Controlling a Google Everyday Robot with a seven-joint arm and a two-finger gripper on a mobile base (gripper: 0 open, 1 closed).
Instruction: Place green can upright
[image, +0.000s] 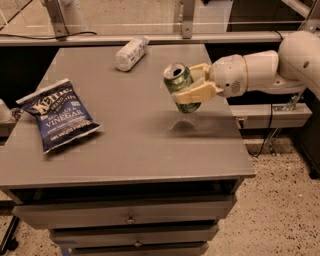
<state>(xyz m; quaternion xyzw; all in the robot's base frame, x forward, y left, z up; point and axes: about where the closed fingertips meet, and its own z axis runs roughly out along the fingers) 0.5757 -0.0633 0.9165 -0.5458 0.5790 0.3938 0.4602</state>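
Gripper (184, 83) clamped on the green can (177, 83), held in the air over the right part of the table.

The jaws are closed around the can's body: one pale yellow finger (197, 93) crosses its near side and the other sits behind it. The can is tilted, its silver top facing up and to the left, its base lower and to the right. It hangs clear of the grey table (150, 155), above its own shadow. The white arm (260, 70) reaches in from the right. Well apart, a white crinkled bottle (131, 52) lies on its side near the far edge, and a blue chip bag (60, 115) lies flat at the left. Drawers (130, 217) sit below the tabletop.
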